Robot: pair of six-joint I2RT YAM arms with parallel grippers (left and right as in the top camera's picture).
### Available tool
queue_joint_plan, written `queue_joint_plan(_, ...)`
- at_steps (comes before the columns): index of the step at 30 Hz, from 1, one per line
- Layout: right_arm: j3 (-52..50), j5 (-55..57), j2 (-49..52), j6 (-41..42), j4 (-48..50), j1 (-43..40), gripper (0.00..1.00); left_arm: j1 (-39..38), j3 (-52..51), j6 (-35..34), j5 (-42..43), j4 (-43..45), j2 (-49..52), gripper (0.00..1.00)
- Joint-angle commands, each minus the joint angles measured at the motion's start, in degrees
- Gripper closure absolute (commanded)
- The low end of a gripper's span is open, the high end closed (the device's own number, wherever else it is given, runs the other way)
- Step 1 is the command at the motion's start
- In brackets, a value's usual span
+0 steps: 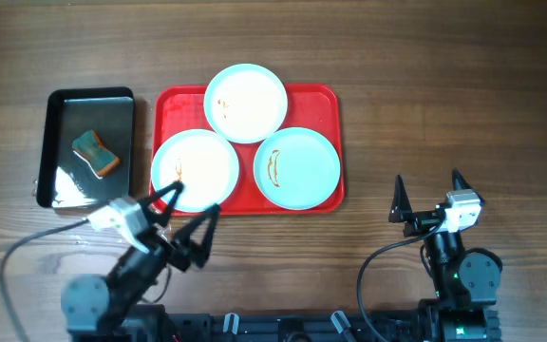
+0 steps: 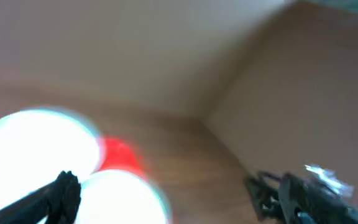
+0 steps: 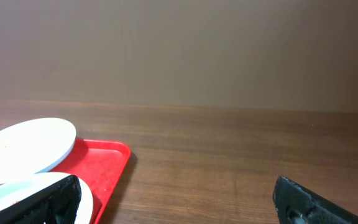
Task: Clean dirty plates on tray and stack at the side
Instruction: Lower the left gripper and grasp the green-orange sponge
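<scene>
The red tray (image 1: pixel 323 98) holds three pale plates. The far plate (image 1: pixel 245 103) has an orange-brown smear, the left plate (image 1: pixel 198 166) a small brown smear near its left rim, and the right plate (image 1: pixel 302 169) an orange smear. My left gripper (image 1: pixel 197 198) hovers open over the tray's front edge by the left plate, holding nothing. The left wrist view is blurred and shows two plates (image 2: pixel 39 142) and two dark fingertips (image 2: pixel 62 191). My right gripper (image 1: pixel 428 178) is open over bare table right of the tray. Its view shows the tray's corner (image 3: pixel 109 163), two plates (image 3: pixel 27 149) and empty jaws (image 3: pixel 179 205).
A black metal pan (image 1: pixel 65 104) stands left of the tray with a teal and orange sponge (image 1: pixel 96 154) in it. Wooden table (image 1: pixel 444 85) surrounds everything. A cable loops from each arm near the front edge.
</scene>
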Motion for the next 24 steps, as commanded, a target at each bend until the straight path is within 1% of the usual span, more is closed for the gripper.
queue_joint_plan(1,-0.04,0.39,-0.24,-0.98,0.13,-0.28,0.0,-0.2,20.0,15.74,-19.89,-17.44,16.17,0.0)
queue_joint_plan(2,-0.04,0.39,-0.24,-0.98,0.11,-0.28,0.0,-0.2,27.21,17.62,-23.17,-24.55,23.56,0.0)
queue_joint_plan(3,-0.04,0.39,-0.24,-0.98,0.13,-0.28,0.0,-0.2,36.57,18.56,-26.99,-33.44,33.53,0.0)
queue_joint_plan(5,-0.07,0.39,-0.24,-0.96,0.13,-0.28,0.0,-0.2,49.35,18.53,-31.87,-44.83,46.95,0.0)
queue_joint_plan(6,-0.04,0.39,-0.24,-0.96,0.11,-0.28,0.0,-0.2,56.04,18.53,-32.24,-49.79,53.57,0.0)
queue_joint_plan(9,-0.04,0.39,-0.24,-0.96,0.13,-0.28,0.0,-0.2,70.16,18.53,-30.1,-59.78,67.69,0.0)
queue_joint_plan(10,-0.04,0.39,-0.24,-0.98,0.13,-0.28,0.0,-0.17,74.2,18.88,-33.14,-63.39,72.63,0.0)
queue_joint_plan(12,-0.04,0.39,-0.24,-0.98,0.13,-0.28,0.0,0.31,77.2,16.59,-40.09,-64.24,77.59,0.0)
queue_joint_plan(13,-0.04,0.39,-0.24,-0.96,0.11,-0.28,0.0,1.75,78.01,9.38,-47.93,-64.94,80.61,0.0)
queue_joint_plan(14,-0.07,0.39,-0.24,-0.98,0.13,-0.28,0.01,3.76,77.99,2.51,-52.61,-65.7,82.47,0.0)
queue_joint_plan(15,-0.04,0.39,-0.24,-0.96,0.13,-0.28,0.0,6.08,77.99,-2.08,-53.86,-66.29,84.35,0.0)
queue_joint_plan(16,-0.04,0.39,-0.24,-0.98,0.11,-0.28,0.0,8.35,77.99,-4.61,-52.65,-66.25,85.88,0.0)
queue_joint_plan(19,-0.04,0.39,-0.24,-0.98,0.13,-0.28,0.0,14.43,77.99,-5.18,-43.25,-65.22,90.75,0.0)
queue_joint_plan(20,-0.04,0.39,-0.24,-0.96,0.13,-0.28,0.0,15.82,77.99,-5.16,-42.45,-65.37,92.02,0.0)
queue_joint_plan(22,-0.04,0.39,-0.24,-0.98,0.13,-0.28,0.0,18.62,77.99,-5.18,-44.06,-64.74,94.25,0.0)
queue_joint_plan(24,-0.04,0.39,-0.24,-0.96,0.13,-0.28,0.0,20.35,77.99,-5.18,-43.76,-64.08,96.24,0.0)
